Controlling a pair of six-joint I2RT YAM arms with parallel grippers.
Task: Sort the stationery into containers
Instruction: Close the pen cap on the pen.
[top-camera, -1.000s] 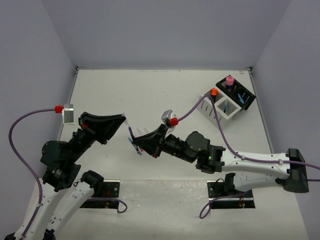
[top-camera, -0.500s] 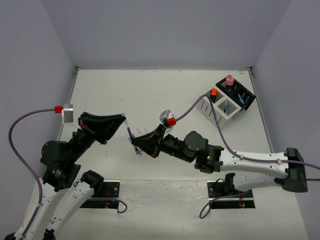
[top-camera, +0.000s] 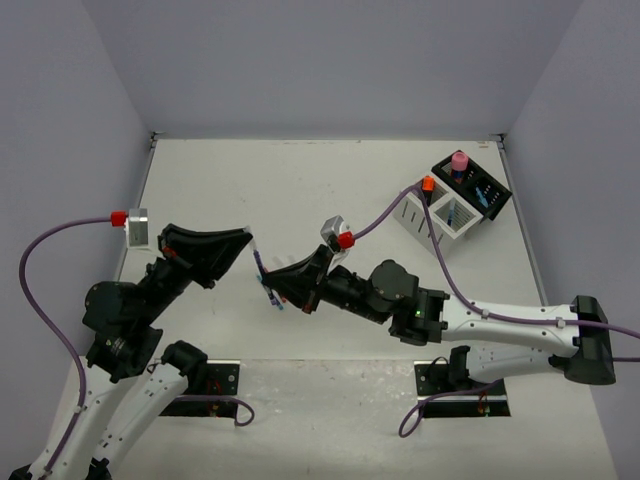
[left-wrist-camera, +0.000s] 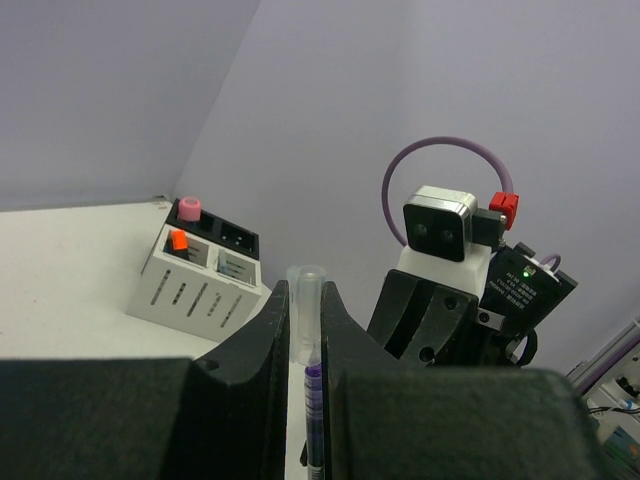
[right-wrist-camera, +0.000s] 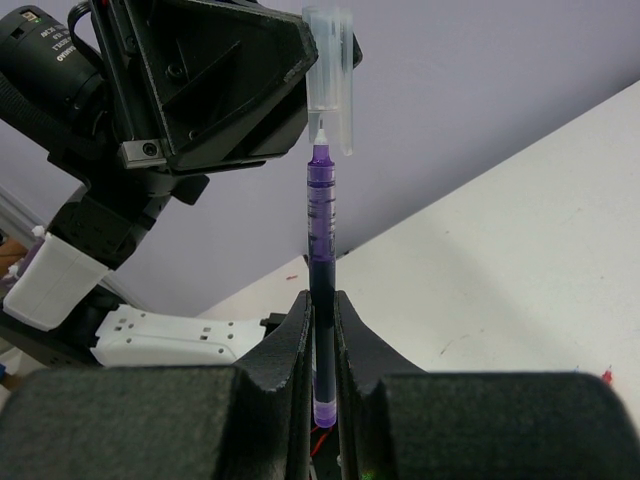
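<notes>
Pale desk (top-camera: 300, 190) seen from above: the left tool (top-camera: 245, 234) and right tool (top-camera: 283, 289) meet mid-air around a purple pen (top-camera: 269, 288), well apart from the white container (top-camera: 411, 217) and black container (top-camera: 496, 204).

Left wrist view: its fingers are pinched onto a clear cap (left-wrist-camera: 305, 300).

The right wrist view shows the right tool clamped on the pen's barrel, with the tip just beneath the cap. This is probably alignment for capping before sorting.
</notes>
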